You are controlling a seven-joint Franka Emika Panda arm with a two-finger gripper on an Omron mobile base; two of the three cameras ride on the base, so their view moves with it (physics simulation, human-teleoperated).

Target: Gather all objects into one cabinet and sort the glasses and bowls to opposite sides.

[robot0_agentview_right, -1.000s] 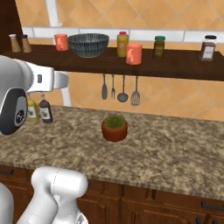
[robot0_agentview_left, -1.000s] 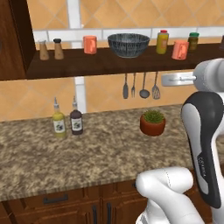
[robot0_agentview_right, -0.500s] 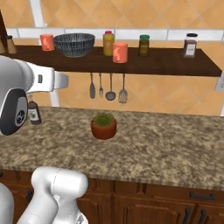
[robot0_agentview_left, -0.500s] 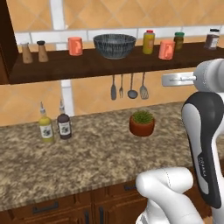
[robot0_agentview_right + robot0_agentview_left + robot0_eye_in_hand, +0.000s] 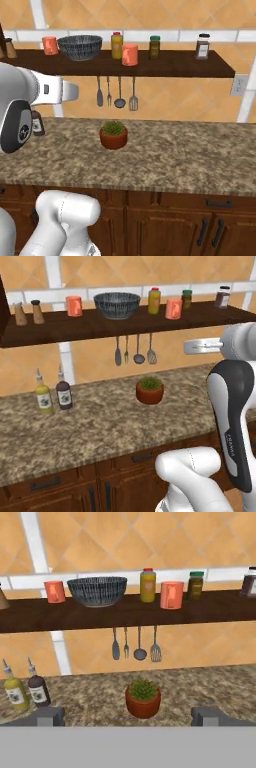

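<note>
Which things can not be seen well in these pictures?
- Brown shakers: cut by the left edge, right base view.
- Jar labels, e.g. yellow jar: too small to read.
- Bowl inside: hidden by its own wall.
- Open gripper: fingertips cut off at the bottom, hand view.

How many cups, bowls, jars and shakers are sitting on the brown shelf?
Orange cups: 2
Grey bowl: 1
Lidded jars: 3
Brown shakers: 2
Total: 8
</note>
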